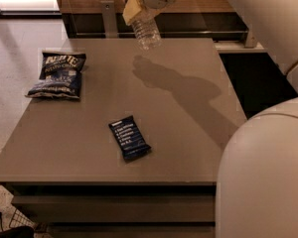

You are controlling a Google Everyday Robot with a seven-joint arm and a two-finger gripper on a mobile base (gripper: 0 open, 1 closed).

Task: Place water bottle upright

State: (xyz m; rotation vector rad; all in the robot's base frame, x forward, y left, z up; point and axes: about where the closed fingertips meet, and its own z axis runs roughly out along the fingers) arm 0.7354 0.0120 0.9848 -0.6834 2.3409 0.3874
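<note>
The water bottle (148, 32) hangs above the far side of the table (188, 148), base down and slightly tilted. The gripper (135, 6), at the camera view's upper edge, is clamped on its top. This looks mid-carry; next it needs straightening, lowering onto bare tabletop, then release.

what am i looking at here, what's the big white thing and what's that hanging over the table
The big white rounded shapes on the right are a robot's arm. There is only one camera, looking down on a grey table; where it is mounted is not known. At the top of the picture the arm ends in a two-finger gripper. It is shut on a clear water bottle, which hangs below it in the air over the table's far side. On the table lie a dark blue chip bag at the left and a small dark snack bar near the middle.
</note>
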